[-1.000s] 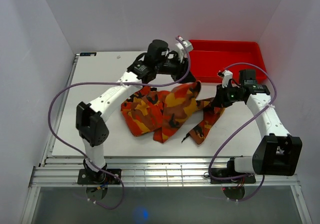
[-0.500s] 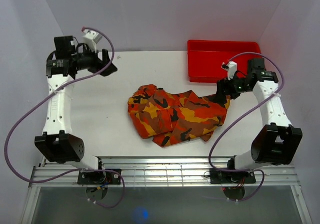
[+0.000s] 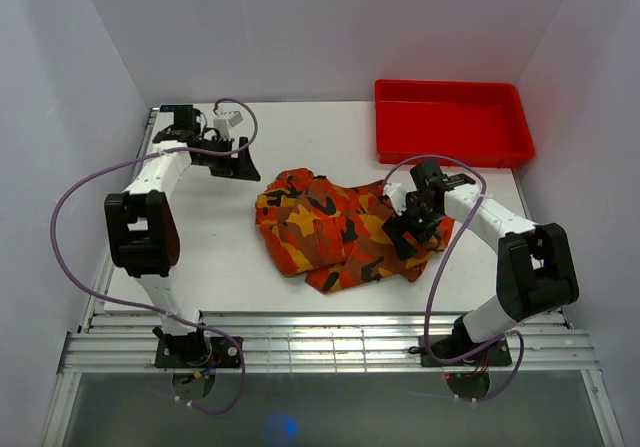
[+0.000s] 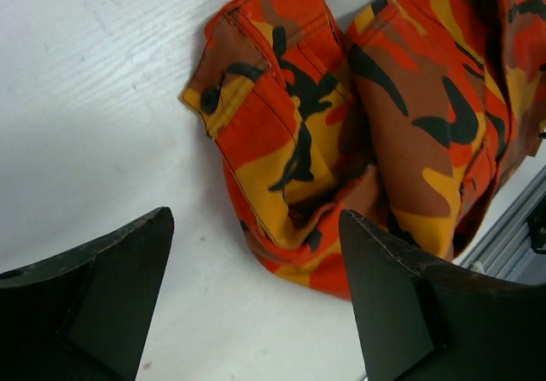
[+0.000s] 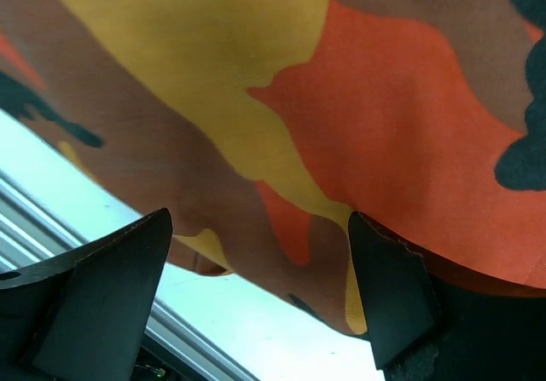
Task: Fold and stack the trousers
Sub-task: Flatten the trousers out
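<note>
Far left, left gripper [image 3: 243, 162] [image 4: 256, 219]: jaws spread wide and holding nothing. It hangs over bare table near the rear left corner, apart from the cloth.
Table [image 3: 200, 242]: white and flat; it carries the trousers and the tray.
Trousers [image 3: 335, 229] [image 4: 409, 125] [image 5: 341, 100]: one bunched, loosely doubled heap of orange, red, yellow and dark brown camouflage. It lies at the middle of the table, its folds uneven, and does not touch the tray.
Right gripper [image 3: 408, 232] [image 5: 258, 219]: jaws spread, set low over the right end of the trousers. Cloth fills the wrist view close under the fingers; whether they touch it cannot be told.
Tray [image 3: 450, 154]: plain red plastic, at the rear right corner of the table.
</note>
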